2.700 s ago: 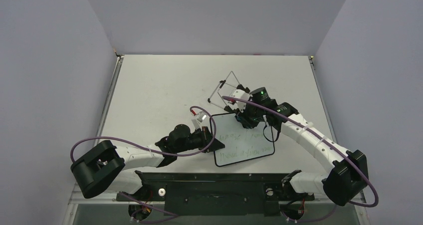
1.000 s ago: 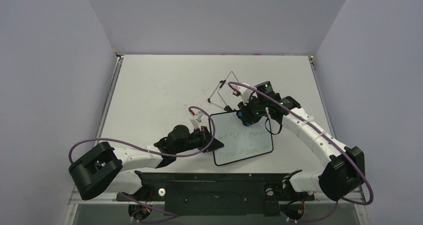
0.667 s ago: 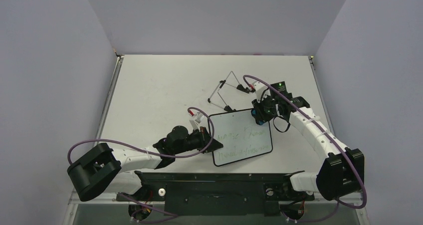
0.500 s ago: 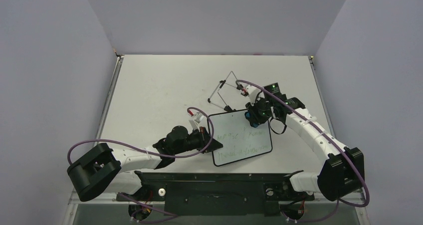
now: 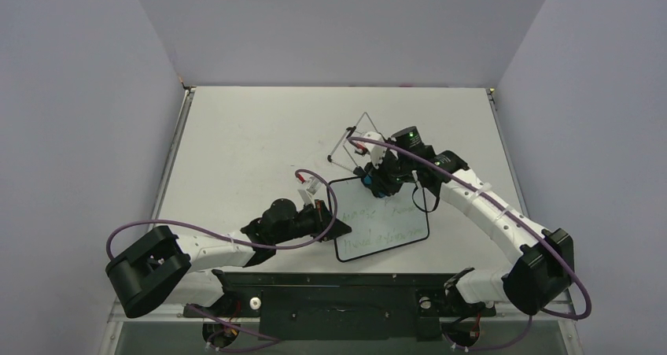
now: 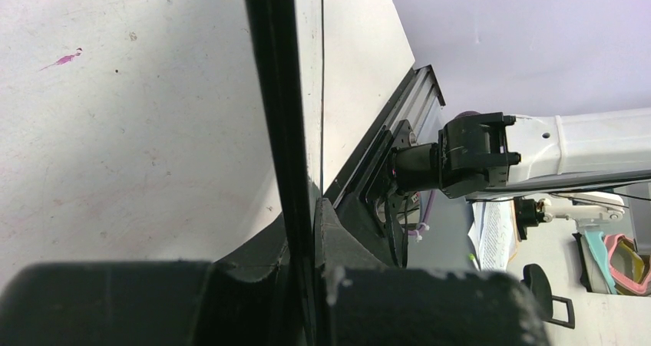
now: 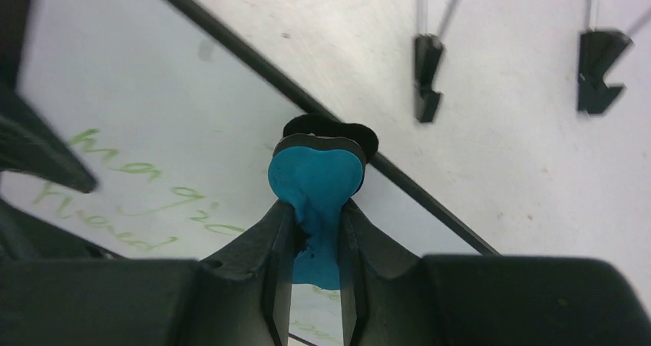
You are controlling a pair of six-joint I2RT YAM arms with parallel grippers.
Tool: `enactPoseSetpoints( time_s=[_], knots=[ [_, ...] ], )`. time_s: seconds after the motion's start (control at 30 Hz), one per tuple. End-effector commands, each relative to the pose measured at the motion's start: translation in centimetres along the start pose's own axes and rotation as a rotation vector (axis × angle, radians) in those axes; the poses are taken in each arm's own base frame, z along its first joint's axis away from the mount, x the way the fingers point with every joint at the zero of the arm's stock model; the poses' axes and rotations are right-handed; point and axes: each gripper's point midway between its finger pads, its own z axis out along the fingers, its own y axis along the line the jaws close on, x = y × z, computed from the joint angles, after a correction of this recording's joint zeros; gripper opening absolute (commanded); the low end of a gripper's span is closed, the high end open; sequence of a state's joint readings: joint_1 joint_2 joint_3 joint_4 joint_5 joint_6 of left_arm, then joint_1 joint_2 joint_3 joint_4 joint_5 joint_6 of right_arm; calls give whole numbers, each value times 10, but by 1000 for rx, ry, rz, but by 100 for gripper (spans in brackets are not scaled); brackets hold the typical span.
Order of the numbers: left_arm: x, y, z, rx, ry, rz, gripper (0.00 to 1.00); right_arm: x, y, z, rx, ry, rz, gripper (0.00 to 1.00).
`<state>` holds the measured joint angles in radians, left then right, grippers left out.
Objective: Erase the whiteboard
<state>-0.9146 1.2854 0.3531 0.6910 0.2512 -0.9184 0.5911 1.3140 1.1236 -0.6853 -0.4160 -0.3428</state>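
1. The whiteboard [image 5: 383, 221] was held up off the worktop [image 5: 252, 134], slightly skewed. Its near edge was close to the black rail [image 5: 338, 292] that carries the arm bases.
2. The left gripper [image 5: 334, 227] was clamped on the whiteboard's left edge, with the thin black frame pinched between its fingers [image 6: 338, 238]. That edge was lifted off the worktop.
3. The right gripper [image 7: 318, 208] was closed on a blue eraser [image 7: 316, 177]. It stood over the whiteboard's far edge, toward the far-left corner, and the eraser's tip was right at the frame there.
4. A wire stand [image 5: 354, 142] lay just beyond the whiteboard's far edge. Its black feet [image 7: 427, 77] were near the frame but apart from it.
5. Open worktop spread widely beyond the stand and to the left of the whiteboard. To the right of the whiteboard a narrower strip ran to the worktop's edge, crossed by the right arm.
6. Green writing [image 7: 123, 169] crossed the whiteboard's middle and near part. The band by its far edge looked blank.
7. The worktop was white and lightly speckled, with a small pink mark [image 6: 67, 57] beneath the whiteboard.
8. Pale lilac walls [image 5: 338, 24] closed the worktop in on the left, far and right sides of the whiteboard.
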Motion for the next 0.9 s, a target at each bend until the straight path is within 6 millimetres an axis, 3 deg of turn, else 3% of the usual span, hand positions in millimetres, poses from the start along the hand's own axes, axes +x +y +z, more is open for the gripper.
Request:
enactPoseSetpoints(
  time_s=[0.0, 0.2, 0.33, 0.47, 0.6, 0.73, 0.87],
  knots=[
    [-29, -43, -2, 146, -94, 74, 0, 17, -53, -10, 173, 7, 123, 0],
    [-29, -41, -3, 143, -97, 80, 0, 69, -82, -22, 273, 101, 199, 0],
    [-31, -43, -4, 146, -101, 84, 0, 88, -80, -17, 253, 145, 206, 0],
    [-30, -43, -3, 146, -97, 84, 0, 65, -51, -8, 122, 86, 124, 0],
    [-30, -43, -2, 145, -95, 84, 0, 22, -7, -2, -1, 3, -34, 0],
    [-31, -43, -3, 145, -98, 81, 0, -14, 24, -1, -96, -43, -131, 0],
    [-33, -44, -5, 142, -106, 81, 0, -19, 26, 7, -102, -9, -124, 0]
  ],
)
